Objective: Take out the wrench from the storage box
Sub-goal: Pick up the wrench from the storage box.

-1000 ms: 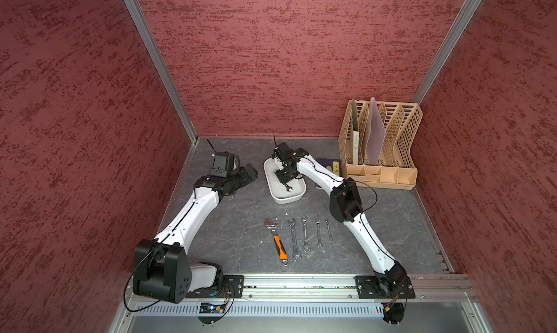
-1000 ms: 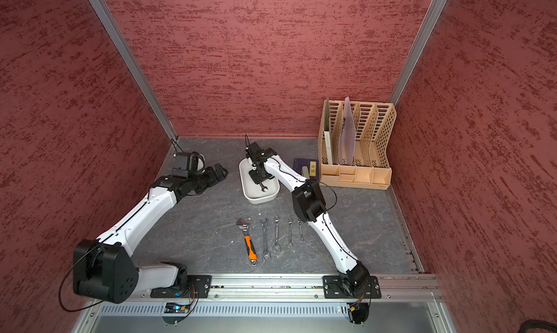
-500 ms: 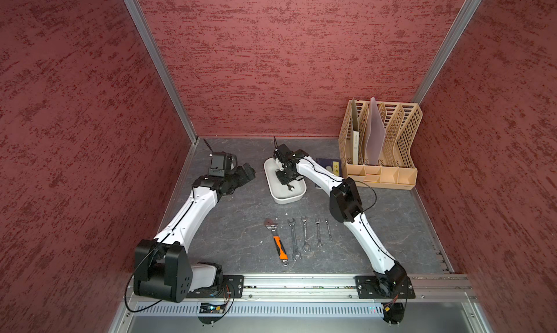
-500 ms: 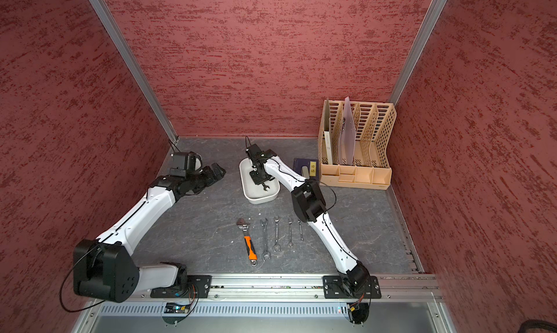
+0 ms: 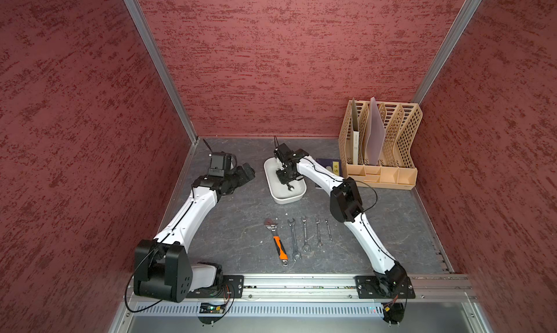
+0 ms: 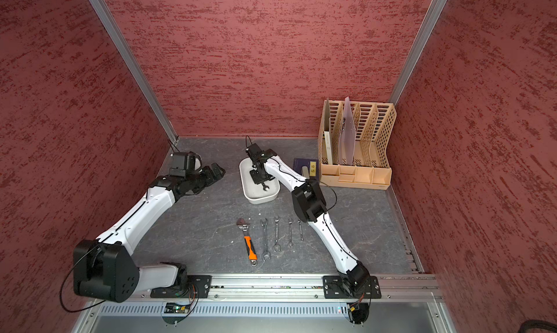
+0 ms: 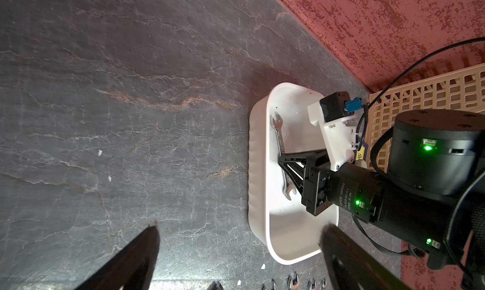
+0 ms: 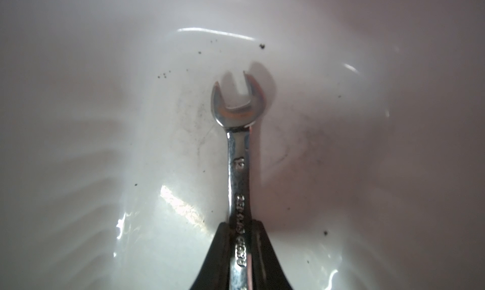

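Observation:
The storage box (image 5: 286, 200) (image 6: 260, 199) is a shallow white tray at the back middle of the table. A small silver open-end wrench (image 8: 237, 144) (image 7: 279, 136) lies lengthwise inside it. My right gripper (image 8: 240, 223) (image 5: 286, 182) (image 6: 261, 180) reaches down into the box and is shut on the wrench's shank, one open end sticking out past the fingers. Whether the wrench is off the box floor (image 8: 105, 118) I cannot tell. My left gripper (image 7: 238, 225) (image 5: 247, 170) (image 6: 218, 170) hangs open and holds nothing, to the left of the box rim (image 7: 258, 170).
Near the front lie an orange-handled adjustable wrench (image 5: 275, 241) and several open-end wrenches (image 5: 304, 233) in a row. A tan lattice file rack (image 5: 381, 141) stands at the back right, a dark blue book (image 5: 330, 165) beside it. Red walls close three sides.
My right gripper's jaws have closed onto the wrench in the box. The left arm has hardly moved.

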`<state>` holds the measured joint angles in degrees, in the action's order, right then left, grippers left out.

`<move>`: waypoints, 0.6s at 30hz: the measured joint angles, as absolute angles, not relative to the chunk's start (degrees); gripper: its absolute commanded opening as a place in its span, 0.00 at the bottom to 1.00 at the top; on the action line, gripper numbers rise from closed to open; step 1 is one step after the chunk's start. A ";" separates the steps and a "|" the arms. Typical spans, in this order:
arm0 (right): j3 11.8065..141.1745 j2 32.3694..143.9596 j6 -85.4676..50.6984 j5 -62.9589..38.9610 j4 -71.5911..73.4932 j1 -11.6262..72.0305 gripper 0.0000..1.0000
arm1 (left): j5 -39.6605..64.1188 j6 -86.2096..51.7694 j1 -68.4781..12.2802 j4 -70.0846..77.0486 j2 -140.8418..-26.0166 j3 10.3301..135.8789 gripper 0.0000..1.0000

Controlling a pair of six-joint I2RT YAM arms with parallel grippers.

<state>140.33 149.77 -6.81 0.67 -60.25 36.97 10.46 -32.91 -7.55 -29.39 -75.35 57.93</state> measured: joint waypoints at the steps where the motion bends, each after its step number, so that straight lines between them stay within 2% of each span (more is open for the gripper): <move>1: 140.33 149.64 -6.94 0.78 -60.38 36.97 0.12 | 10.46 -32.91 -7.55 -29.39 -75.35 57.93 1.00; 18: 140.31 141.14 -8.34 4.36 -63.09 37.85 0.12 | 10.63 -32.93 -7.55 -29.36 -74.65 57.67 1.00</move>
